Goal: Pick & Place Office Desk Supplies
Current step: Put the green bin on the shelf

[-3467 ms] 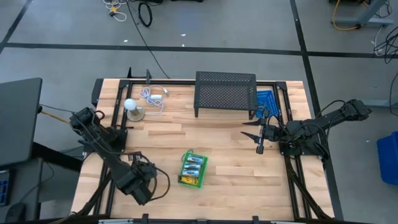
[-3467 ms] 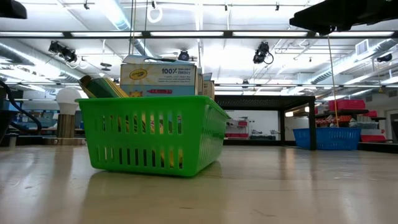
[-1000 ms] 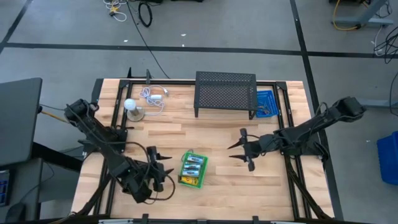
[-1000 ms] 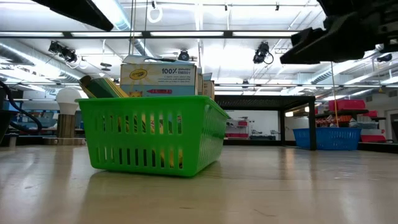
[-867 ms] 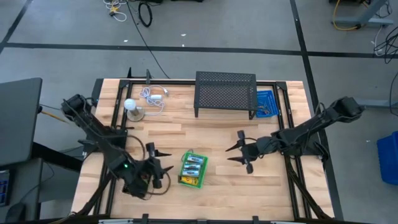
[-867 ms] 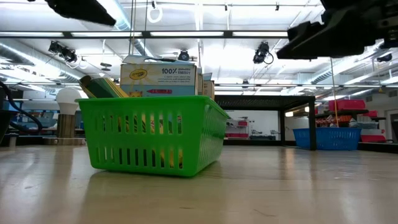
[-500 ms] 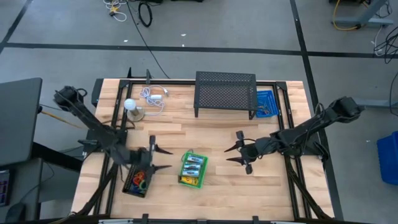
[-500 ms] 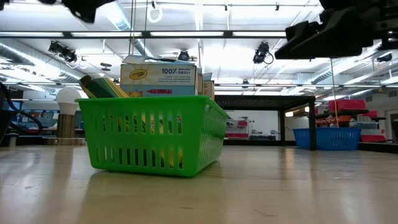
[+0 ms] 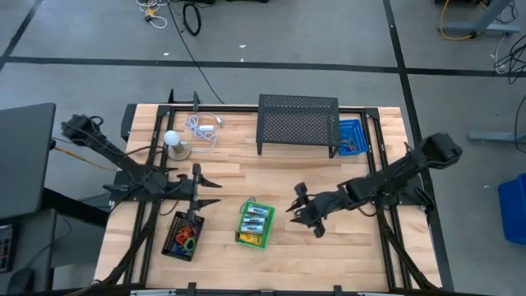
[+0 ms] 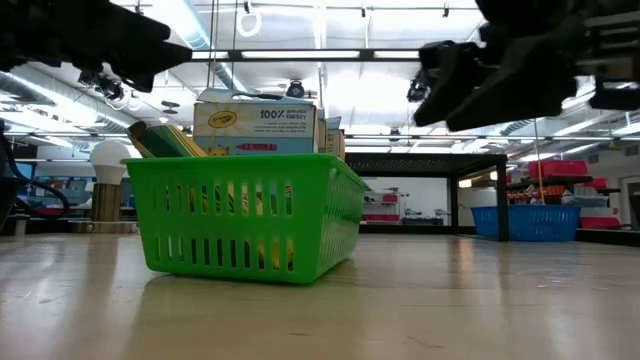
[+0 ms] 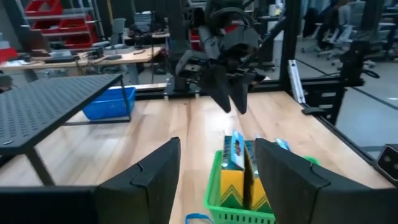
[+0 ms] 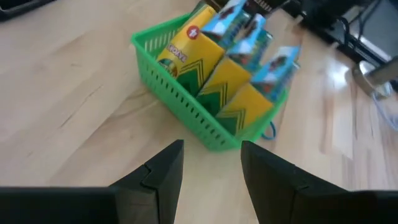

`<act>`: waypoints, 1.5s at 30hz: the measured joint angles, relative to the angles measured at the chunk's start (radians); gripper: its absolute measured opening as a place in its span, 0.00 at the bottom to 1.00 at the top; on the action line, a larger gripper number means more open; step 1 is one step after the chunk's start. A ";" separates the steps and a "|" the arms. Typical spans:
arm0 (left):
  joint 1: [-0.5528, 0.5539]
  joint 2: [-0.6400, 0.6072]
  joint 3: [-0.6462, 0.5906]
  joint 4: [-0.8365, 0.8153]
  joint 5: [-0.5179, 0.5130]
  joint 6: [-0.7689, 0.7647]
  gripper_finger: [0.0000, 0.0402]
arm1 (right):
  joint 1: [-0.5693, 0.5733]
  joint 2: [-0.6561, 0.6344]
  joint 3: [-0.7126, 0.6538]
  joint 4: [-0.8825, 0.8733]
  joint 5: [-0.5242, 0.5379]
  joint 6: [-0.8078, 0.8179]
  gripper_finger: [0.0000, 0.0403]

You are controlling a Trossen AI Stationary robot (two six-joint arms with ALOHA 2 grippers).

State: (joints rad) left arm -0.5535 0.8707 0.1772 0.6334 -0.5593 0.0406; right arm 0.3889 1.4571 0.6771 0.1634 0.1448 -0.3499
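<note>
Here the yellow crayon boxes [image 9: 254, 223] stand packed in a green basket [image 9: 239, 238] near the table's [image 9: 288, 177] front middle. Coloured loops [image 9: 186, 240] lie in a dark tray [image 9: 170, 247] just left of it. The left end effector [image 9: 204, 191] hovers open above that tray; the right end effector [image 9: 296, 207], open and empty, hangs just right of the basket.

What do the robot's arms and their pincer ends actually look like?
Both arms are thin, dark, jointed rods mounted at the table's sides. Each ends in an end effector with two flat, dark, tapering fingers: the left end effector and the right end effector. No markings are legible, but thin dark cables are visible along the arms.
</note>
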 joint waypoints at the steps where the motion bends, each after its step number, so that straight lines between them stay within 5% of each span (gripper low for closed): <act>1: 0.010 0.000 0.000 -0.002 0.021 -0.002 0.53 | 0.000 0.022 0.021 -0.005 0.000 -0.017 0.43; 16: 0.091 0.005 0.000 -0.037 0.121 0.010 0.53 | -0.006 0.258 0.295 -0.221 -0.091 -0.155 0.43; 45: 0.091 0.006 0.001 -0.018 0.123 0.031 0.53 | -0.068 0.383 0.400 -0.283 -0.180 -0.352 0.38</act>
State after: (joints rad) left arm -0.4629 0.8764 0.1780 0.6159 -0.4366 0.0711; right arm 0.3206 1.8403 1.0775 -0.1200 -0.0357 -0.7020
